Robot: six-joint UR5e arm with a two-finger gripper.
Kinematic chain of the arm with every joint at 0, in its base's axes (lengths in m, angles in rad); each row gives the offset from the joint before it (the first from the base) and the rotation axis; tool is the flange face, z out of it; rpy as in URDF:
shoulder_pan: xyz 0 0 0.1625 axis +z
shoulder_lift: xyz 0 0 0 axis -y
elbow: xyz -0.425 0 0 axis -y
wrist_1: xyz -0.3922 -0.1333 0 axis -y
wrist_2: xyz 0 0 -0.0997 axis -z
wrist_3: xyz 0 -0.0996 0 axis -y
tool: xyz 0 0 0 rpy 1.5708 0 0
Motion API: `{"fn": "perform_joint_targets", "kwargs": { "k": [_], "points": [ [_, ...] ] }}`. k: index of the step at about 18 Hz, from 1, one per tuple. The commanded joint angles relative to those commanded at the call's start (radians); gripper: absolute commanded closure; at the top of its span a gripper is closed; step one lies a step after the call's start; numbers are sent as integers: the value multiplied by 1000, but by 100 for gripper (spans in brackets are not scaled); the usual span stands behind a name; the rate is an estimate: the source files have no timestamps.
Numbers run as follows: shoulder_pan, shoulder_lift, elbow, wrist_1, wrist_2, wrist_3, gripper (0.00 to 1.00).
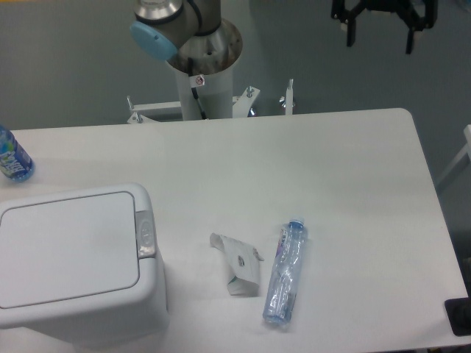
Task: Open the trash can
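I see the tabletop (331, 162), then the trash can (73, 261) at its front-left corner, lid flat down, so nothing is opened yet; its grey latch (146, 234) is untouched. My end effector (379, 33) hangs far off at the top edge, fingers apart and empty, its upper part cropped.

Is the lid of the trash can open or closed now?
Closed: the lid lies flat in the trash can, beside the grey latch.
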Motion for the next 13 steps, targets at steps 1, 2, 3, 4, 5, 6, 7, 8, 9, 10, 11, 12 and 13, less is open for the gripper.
{"fn": "perform_joint_targets", "kwargs": {
  "k": [1,2,3,4,5,6,7,8,9,10,11,12,13],
  "points": [
    [-2,0,-3,3,0,-6,0],
    [-2,0,-2,3,2,-8,0],
    [-3,-2,2,0,2,-15,0],
    [-5,0,-1,2,-5,-41,0],
    [-9,-3,0,6,-6,-79,0],
    [-26,-9,-2,21,-6,-121,0],
    [-53,-18,-2,44,-9,-161,0],
    [-86,-41,-2,78,-14,-211,0],
    [-115,-60,-2,115,-18,-283,0],
    [-145,-77,-2,151,-29,-372,0],
    [-178,-95,-3,175,-40,-469,0],
    [-202,-109,-5,184,-41,-559,0],
    [-228,-124,-6,190,-41,-634,0]
  ]
}}
